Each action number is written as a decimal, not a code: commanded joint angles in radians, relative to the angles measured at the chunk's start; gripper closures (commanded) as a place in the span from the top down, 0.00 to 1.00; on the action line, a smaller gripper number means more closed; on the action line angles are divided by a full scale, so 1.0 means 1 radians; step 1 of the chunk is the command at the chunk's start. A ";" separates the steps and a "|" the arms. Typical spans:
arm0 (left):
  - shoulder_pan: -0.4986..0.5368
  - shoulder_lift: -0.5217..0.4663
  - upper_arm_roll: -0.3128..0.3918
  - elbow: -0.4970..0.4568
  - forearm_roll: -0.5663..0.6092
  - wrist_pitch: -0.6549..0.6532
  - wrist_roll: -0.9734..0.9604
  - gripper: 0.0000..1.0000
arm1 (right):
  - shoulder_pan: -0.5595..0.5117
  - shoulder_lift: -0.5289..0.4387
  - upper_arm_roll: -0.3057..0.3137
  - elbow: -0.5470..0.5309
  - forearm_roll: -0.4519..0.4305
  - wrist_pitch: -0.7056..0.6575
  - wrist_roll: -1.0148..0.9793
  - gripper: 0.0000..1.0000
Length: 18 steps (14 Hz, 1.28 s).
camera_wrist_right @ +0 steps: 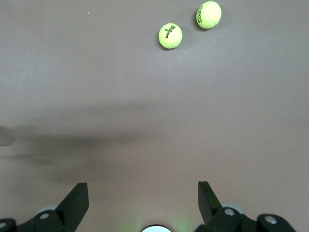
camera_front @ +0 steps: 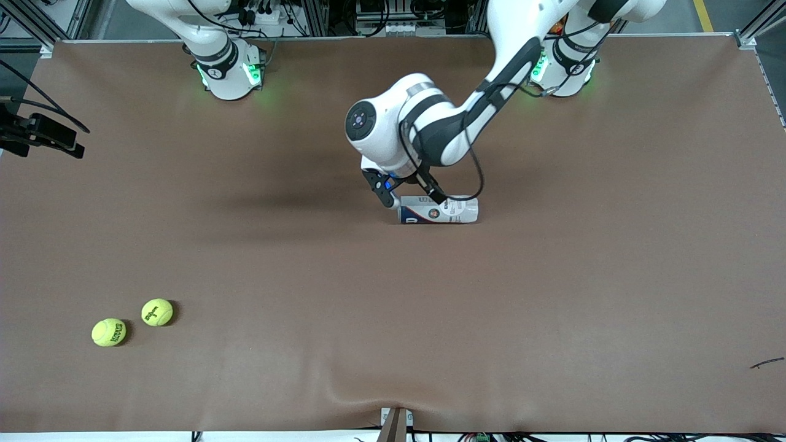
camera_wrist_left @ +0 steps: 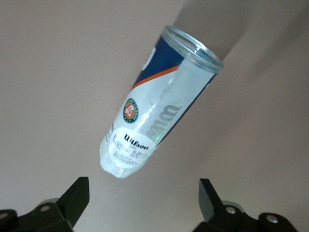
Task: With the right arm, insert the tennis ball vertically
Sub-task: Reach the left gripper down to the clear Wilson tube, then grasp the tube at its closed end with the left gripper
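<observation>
A clear tennis-ball can point(camera_front: 439, 210) with a blue and white label lies on its side in the middle of the brown table. My left gripper point(camera_front: 410, 195) hangs open just over it. In the left wrist view the can point(camera_wrist_left: 159, 101) shows its open rim, and the left gripper point(camera_wrist_left: 142, 203) holds nothing. Two yellow-green tennis balls point(camera_front: 157, 312) point(camera_front: 109, 332) lie together near the front edge at the right arm's end. The right wrist view shows them point(camera_wrist_right: 170, 36) point(camera_wrist_right: 208, 14) far from my open, empty right gripper point(camera_wrist_right: 143, 203). The right hand is at the left edge of the front view.
The right arm's base point(camera_front: 227, 67) and the left arm's base point(camera_front: 568, 67) stand along the table's back edge. My black right gripper point(camera_front: 37, 135) juts in at the right arm's end. A small bracket point(camera_front: 396, 423) sits at the front edge.
</observation>
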 commanded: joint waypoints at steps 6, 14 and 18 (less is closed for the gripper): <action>0.003 0.074 0.015 0.028 0.026 0.036 0.429 1.00 | -0.008 0.004 0.005 0.015 0.002 -0.013 -0.006 1.00; 0.003 0.102 0.034 0.028 0.045 0.072 0.494 1.00 | -0.008 0.004 0.005 0.015 0.002 -0.014 -0.006 1.00; -0.018 0.128 0.034 0.031 0.045 0.088 0.459 1.00 | -0.008 0.004 0.005 0.015 0.002 -0.013 -0.006 1.00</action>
